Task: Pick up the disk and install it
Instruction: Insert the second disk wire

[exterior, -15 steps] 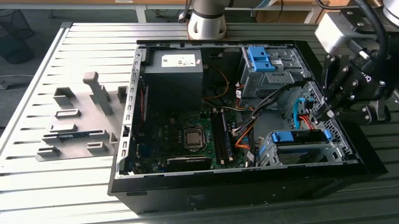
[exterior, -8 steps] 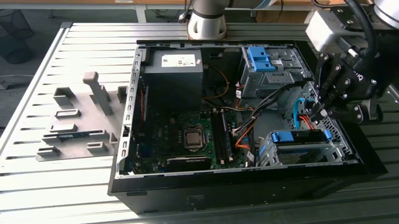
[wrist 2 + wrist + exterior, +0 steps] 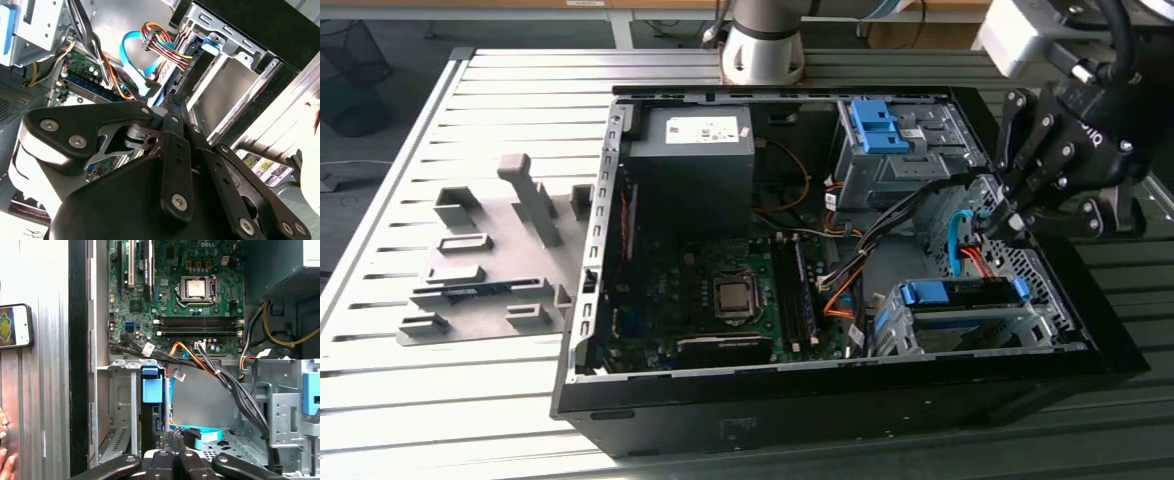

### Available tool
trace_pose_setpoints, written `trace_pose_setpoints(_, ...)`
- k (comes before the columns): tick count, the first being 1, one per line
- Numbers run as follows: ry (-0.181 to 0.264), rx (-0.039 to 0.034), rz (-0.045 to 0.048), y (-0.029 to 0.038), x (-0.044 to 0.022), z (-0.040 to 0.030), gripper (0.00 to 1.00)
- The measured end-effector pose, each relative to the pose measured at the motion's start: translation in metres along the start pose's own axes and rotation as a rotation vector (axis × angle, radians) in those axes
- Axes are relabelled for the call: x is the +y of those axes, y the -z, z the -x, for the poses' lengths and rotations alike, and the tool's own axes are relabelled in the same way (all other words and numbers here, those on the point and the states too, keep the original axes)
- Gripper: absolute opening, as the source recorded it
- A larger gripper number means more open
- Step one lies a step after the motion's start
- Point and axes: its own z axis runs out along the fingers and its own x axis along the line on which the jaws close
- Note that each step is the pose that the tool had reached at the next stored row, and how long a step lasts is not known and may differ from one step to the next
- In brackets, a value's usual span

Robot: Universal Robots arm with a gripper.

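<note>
A: What was the gripper doing?

B: It hung over the open computer case, low by the drive cage. In both wrist views its fingers sat close together, clenched on nothing I could make out.

A: And the disk?

B: Just below and ahead of the fingertips. The disk stood on edge in the cage slot, its blue rail uppermost in the first wrist view. In the exterior view the same rail ran across the top of the cage, so it looked seated or nearly so.

A: How should that step have been done well?

B: I judged it best to push squarely along the slot, never sideways, because the bundle of coloured wires and the blue ribbon cable lay just beside it and could snag.

A: Further off?

B: Beyond the cage lay the circuit board. Outside the case wall, a phone rested on the slatted table, beside a person's fingertips.
</note>
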Motion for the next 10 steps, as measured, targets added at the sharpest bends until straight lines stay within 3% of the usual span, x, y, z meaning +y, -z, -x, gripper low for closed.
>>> trace_pose_setpoints(10, 0.0, 0.0002, 0.0082, 0.0035, 0.0006, 0.0132, 0.11)
